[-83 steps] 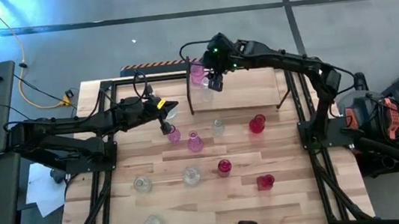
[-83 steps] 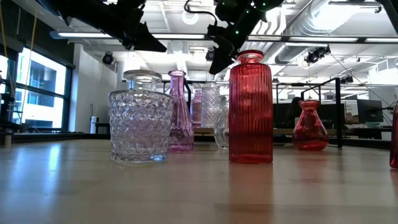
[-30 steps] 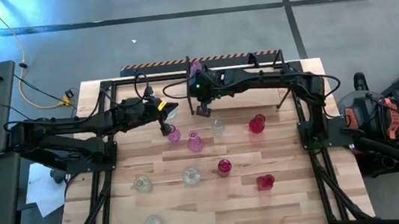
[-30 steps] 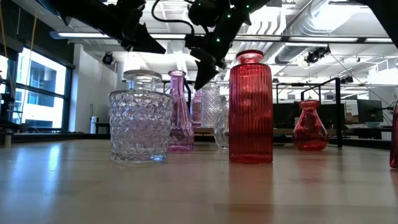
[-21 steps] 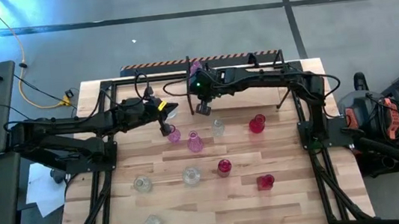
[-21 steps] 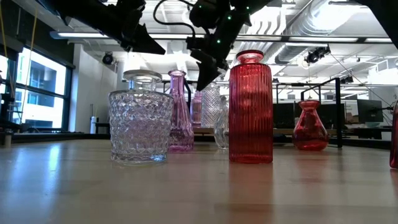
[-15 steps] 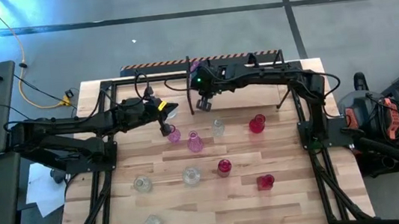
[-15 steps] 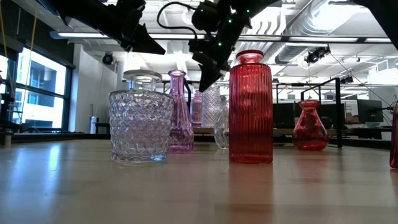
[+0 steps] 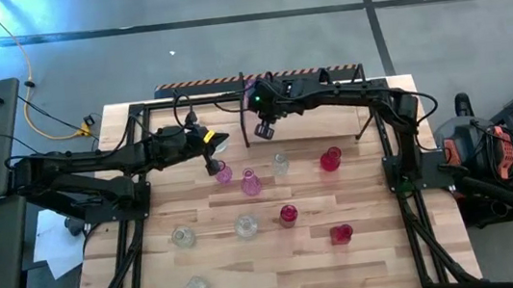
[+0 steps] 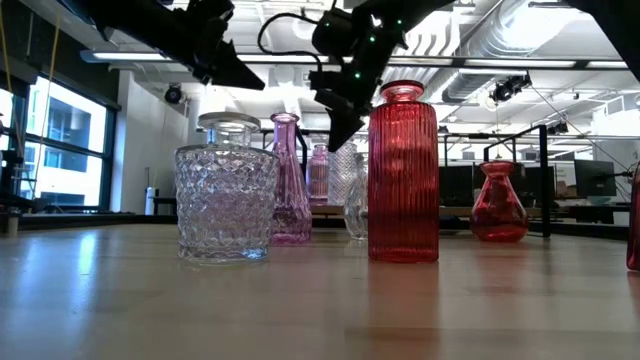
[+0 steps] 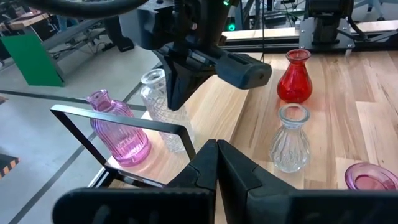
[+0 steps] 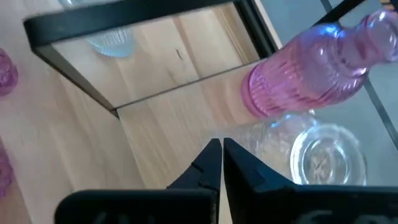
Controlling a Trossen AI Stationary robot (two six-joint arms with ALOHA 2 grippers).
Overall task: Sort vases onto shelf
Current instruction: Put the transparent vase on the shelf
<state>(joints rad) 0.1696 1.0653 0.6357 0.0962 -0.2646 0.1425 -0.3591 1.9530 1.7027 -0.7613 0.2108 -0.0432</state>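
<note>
High view: no writing is readable. Ten vases sit on the table [image 9: 367,267]: three red, two pink, five clear. The right gripper [image 9: 263,132], pressed together and empty, hangs at the shelf's [image 9: 304,119] nine-o'clock end.

Low view: nothing legible.

Left wrist view: the left gripper [image 11: 216,163] is pressed together, empty; a pink vase [image 11: 118,127] and a clear vase [image 11: 163,112] stand on the shelf.

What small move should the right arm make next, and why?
Probably swing toward a vase on the table, such as the clear vase nearby: the right gripper is shut and empty at the shelf end, where a pink vase already stands.
</note>
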